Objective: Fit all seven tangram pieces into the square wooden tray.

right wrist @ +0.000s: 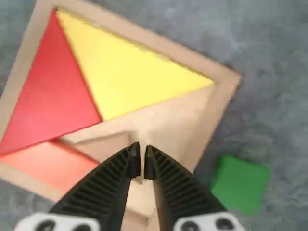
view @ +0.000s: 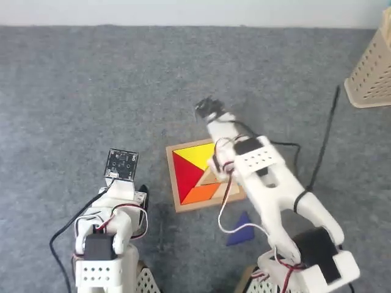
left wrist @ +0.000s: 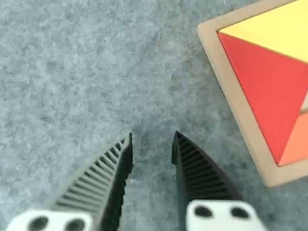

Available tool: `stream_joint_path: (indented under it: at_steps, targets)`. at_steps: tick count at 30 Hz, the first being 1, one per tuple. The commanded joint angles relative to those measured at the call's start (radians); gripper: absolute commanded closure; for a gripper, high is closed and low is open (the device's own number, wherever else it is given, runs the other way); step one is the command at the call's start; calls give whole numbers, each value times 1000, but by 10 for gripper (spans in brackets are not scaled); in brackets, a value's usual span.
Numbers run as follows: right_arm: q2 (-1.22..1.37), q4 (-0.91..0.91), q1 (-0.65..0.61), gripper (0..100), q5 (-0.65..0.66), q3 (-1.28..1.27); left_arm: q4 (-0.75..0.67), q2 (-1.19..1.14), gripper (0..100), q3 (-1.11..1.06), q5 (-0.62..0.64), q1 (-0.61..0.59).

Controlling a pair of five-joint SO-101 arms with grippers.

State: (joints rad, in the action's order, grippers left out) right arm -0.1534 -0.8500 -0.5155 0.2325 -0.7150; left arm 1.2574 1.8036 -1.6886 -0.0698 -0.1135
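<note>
Two arms are shown above a grey carpet (view: 91, 85), with the square wooden tray (left wrist: 238, 101) lying between them. The right arm is extended over the tray, and the right gripper (right wrist: 141, 156) is hung above the bare tray floor (right wrist: 178, 120), its jaws pressed almost together with nothing seen between them. The left gripper (left wrist: 151, 144) is held low over the carpet just beside a tray corner, its jaws parted and empty. Inside the tray, the yellow triangle (right wrist: 130, 79) and the red triangle (right wrist: 53, 91) are seated edge to edge, and the orange piece (right wrist: 53, 163) is set against the red triangle. Outside it, the green square (right wrist: 239, 184) is left on the carpet near a tray corner, and the blue piece (view: 240, 231) lies near the right arm's base, apart from the tray. The other pieces cannot be accounted for. Several hazards are judged likely. If the closed jaws are lowered onto the tray floor, the seated pieces could be nudged out of line, and the gap needed for the square would be narrowed. The light tray could also be pushed across the carpet by such contact, so that later placements would be misjudged. A flat piece on soft carpet may be pinched poorly and dropped on its edge across the rim.
</note>
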Motion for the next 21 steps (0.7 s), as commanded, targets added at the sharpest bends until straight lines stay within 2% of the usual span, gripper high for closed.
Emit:
stream_joint_path:
  at_steps: [1, 8, 15, 21]
  targets:
    - [-62, 19, -35, 992, 52, -6, 5, 15, 867, 4, 8, 0]
    - [-51, 21, -41, 992, 51, -12, 5, 15, 867, 4, 8, 0]
    - [101, 88, -128, 992, 52, -5, 5, 15, 867, 4, 8, 0]
    - [74, 94, -136, 992, 51, -5, 5, 15, 867, 4, 8, 0]
